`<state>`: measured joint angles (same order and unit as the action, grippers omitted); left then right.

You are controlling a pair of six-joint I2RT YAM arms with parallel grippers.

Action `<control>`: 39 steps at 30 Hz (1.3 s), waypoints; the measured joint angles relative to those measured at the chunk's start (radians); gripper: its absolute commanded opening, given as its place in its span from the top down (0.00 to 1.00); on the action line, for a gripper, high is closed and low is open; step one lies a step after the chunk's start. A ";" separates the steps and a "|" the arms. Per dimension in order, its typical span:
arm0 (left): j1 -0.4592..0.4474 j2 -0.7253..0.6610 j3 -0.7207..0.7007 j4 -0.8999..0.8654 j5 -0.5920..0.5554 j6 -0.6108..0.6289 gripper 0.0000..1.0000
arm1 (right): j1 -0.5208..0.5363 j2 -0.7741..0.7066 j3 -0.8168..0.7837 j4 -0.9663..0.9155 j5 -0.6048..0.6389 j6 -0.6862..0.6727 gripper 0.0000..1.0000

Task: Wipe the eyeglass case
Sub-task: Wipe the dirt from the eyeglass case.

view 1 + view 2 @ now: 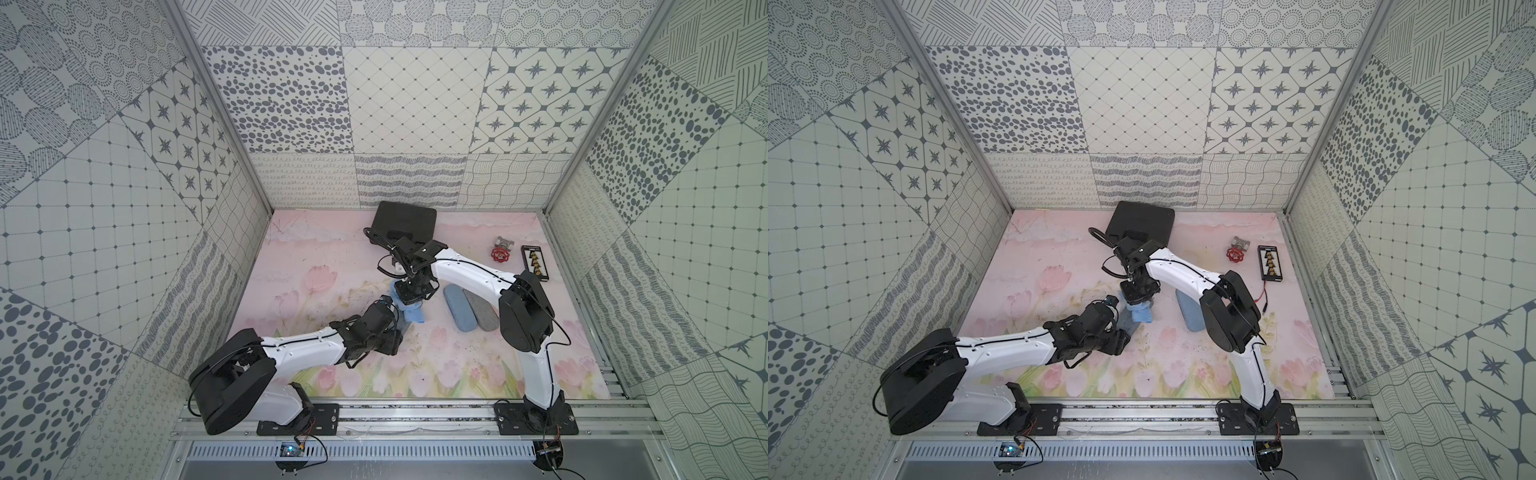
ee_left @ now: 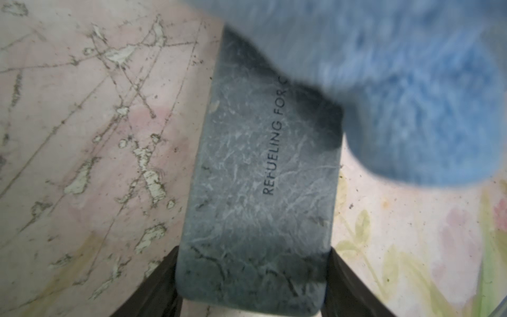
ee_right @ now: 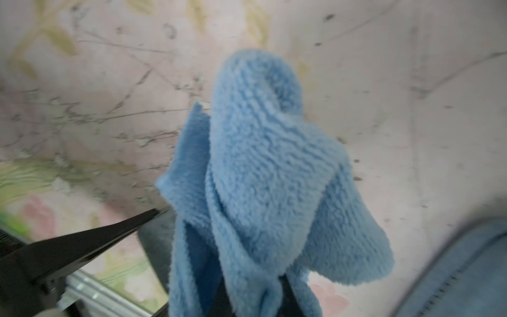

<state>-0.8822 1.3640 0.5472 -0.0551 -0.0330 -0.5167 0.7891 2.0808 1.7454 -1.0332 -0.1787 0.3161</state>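
The dark grey, leather-grained eyeglass case (image 2: 260, 205) is closed, so nothing of its inside shows. It sits near the middle of the pink, tulip-printed bench (image 1: 332, 257), to the left of two other cases. Along its lid runs dark printed lettering that reads "REFUELING FOR", followed by a letter cut off by cloth. The left fingers (image 2: 153, 288) stand partly apart and clamp the case by one short end, one finger against each long side, with the rest of the case reaching away from them. Whether the case rests on the bench or is held just above it cannot be told. A fluffy light blue microfibre cloth (image 3: 274, 178) lies over the far end of the case and covers that corner. The right fingers (image 3: 288, 299) are closed tight on a bunched part of this cloth, whose loose folds hang from them onto the case. In a top view the right arm comes down from above onto the cloth, while the left arm reaches in low from the near left. To the right of the held case, a blue fabric-covered oblong case (image 1: 459, 307) and a grey fabric-covered oblong case (image 1: 481, 311) lie closed side by side, touching along their long edges. A flat black rectangular case (image 1: 405, 220) lies closed against the back wall. Near the right wall sit a red valve handwheel (image 1: 498, 253) and a black board with a row of yellow connectors (image 1: 536, 262); the board's label is too small to read.
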 measured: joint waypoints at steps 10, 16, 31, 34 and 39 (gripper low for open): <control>0.045 -0.001 0.030 -0.043 0.114 -0.009 0.83 | -0.250 0.040 -0.003 0.018 -0.001 0.030 1.00; 0.133 -0.003 0.047 -0.035 0.293 -0.051 0.84 | -0.338 0.009 -0.027 0.006 0.061 0.032 1.00; 0.261 0.076 -0.040 0.234 0.673 -0.243 0.91 | -0.288 -0.025 -0.072 0.022 0.132 0.071 1.00; 0.267 0.097 -0.046 0.270 0.710 -0.259 0.91 | -0.283 0.031 -0.032 0.034 0.093 0.074 1.00; 0.280 0.127 -0.051 0.309 0.757 -0.269 0.92 | -0.229 0.032 -0.091 0.070 0.007 0.074 1.00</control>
<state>-0.6018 1.4914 0.4961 0.2535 0.7238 -0.7853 0.5598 2.1132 1.6543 -0.9634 -0.1719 0.3897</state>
